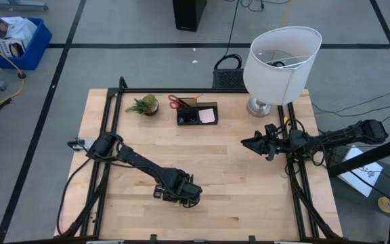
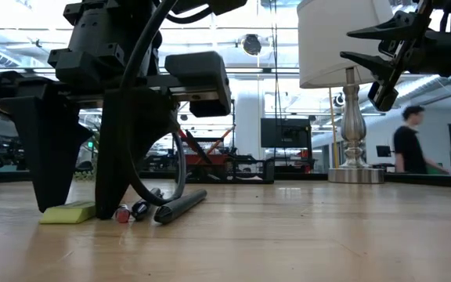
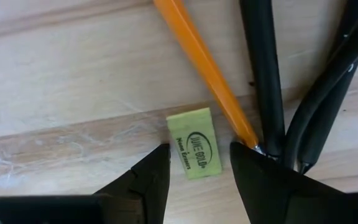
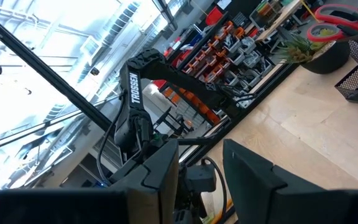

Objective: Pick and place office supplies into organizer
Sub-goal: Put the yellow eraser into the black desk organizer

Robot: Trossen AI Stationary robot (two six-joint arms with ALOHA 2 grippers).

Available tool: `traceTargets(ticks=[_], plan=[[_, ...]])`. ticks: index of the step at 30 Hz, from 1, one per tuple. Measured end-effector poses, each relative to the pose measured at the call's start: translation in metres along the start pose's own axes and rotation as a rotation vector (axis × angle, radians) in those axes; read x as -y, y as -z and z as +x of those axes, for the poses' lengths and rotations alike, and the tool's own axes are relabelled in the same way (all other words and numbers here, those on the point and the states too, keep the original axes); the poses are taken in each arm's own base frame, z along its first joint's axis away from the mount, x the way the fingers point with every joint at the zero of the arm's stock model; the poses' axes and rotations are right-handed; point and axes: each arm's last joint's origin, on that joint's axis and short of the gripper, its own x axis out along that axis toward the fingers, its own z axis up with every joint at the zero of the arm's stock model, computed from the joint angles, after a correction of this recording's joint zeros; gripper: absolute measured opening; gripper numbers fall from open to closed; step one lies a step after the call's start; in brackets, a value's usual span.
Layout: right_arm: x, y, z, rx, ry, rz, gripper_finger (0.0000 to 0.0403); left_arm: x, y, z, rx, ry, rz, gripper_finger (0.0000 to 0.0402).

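The left gripper (image 3: pixel 194 165) is low over the near part of the desk (image 1: pixel 249 183), its jaws spread on either side of a small yellow-green eraser (image 3: pixel 195 149) that lies flat. Just beside the eraser lie an orange pencil (image 3: pixel 204 68) and black pens (image 3: pixel 263 74). The organizer (image 1: pixel 196 114) stands far back, and seems to hold a pink pad (image 1: pixel 208 116). The right gripper (image 1: pixel 252 143) waits raised at the right side, jaws apart.
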Motion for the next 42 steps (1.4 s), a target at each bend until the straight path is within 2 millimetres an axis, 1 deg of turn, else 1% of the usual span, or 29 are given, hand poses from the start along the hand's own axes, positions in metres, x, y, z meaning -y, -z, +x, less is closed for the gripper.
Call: traceTargets(ticks=[2,4,11,14,17,25,30,37,40,42], plan=[[0.000,0.000,0.000,0.000,0.000,0.000,0.0116,0.000,0.000,0.000,0.001,0.000,0.005,0.0170],[0.000,0.000,0.000,0.000,0.000,0.000,0.0116,0.000,0.000,0.000,0.000,0.001,0.007,0.0157],[0.000,0.000,0.000,0.000,0.000,0.000,0.0116,0.001,-0.001,0.000,0.001,0.005,0.025,0.0075],[0.000,0.000,0.000,0.000,0.000,0.000,0.0116,0.001,-0.001,0.000,0.002,0.003,0.045,0.0054],[0.000,0.000,0.000,0.000,0.000,0.000,0.0116,-0.001,0.000,-0.001,0.004,-0.006,0.048,0.0052],[0.000,0.000,0.000,0.000,0.000,0.000,0.0116,-0.005,0.001,-0.008,0.036,-0.013,0.070,0.0072],[0.000,0.000,0.000,0.000,0.000,0.000,0.0116,-0.010,0.002,-0.028,0.084,-0.002,0.071,0.0067],[0.000,0.000,0.000,-0.001,0.000,0.000,0.0116,-0.016,-0.011,-0.052,0.148,-0.008,0.075,0.0062],[0.000,0.000,0.000,0.000,0.000,0.000,0.0116,-0.016,-0.022,-0.063,0.175,0.005,0.095,0.0064],[0.000,0.000,0.000,0.000,0.000,0.000,0.0116,-0.016,-0.033,-0.070,0.201,0.018,0.110,0.0064]])
